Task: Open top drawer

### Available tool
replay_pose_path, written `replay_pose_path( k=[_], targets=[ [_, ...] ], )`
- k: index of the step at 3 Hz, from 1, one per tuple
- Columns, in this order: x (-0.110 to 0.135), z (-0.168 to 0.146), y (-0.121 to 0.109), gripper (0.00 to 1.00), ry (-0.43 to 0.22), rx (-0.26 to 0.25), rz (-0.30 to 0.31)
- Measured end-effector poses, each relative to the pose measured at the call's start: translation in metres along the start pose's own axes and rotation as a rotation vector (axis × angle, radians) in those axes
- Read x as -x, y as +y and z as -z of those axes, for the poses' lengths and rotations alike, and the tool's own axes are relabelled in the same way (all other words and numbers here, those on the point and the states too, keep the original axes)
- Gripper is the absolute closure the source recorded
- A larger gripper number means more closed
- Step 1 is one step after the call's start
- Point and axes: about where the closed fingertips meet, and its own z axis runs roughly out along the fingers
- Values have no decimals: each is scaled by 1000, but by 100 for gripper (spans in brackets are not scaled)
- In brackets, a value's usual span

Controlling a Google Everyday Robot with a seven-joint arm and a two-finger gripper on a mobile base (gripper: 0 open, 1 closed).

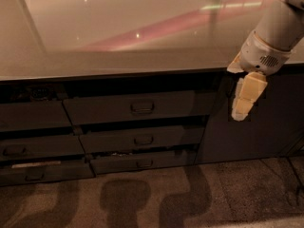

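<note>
tool (240, 112) right of top drawer (109, 109), open space between, countertop (118, 63) overhanging above

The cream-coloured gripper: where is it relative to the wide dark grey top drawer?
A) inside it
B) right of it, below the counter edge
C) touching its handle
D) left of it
B: the cream-coloured gripper hangs right of the wide dark grey top drawer, before the grey door.

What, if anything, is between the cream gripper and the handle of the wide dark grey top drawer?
Nothing visible does. The cream gripper hangs in front of the plain grey door, right of the wide dark grey top drawer, with only open space between it and the small bar handle.
</note>
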Motion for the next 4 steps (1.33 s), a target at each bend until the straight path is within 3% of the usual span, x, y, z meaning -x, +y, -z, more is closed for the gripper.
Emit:
replay_pose_path(
  k=[1, 2, 3, 4],
  targets=[
    [9, -3, -2, 0, -166, 105, 148],
    [24, -4, -19, 0, -287, 98, 240],
    [24, -4, -19, 0, -287, 97, 240],
    [28, -9, -20, 0, -205, 25, 275]
  ],
)
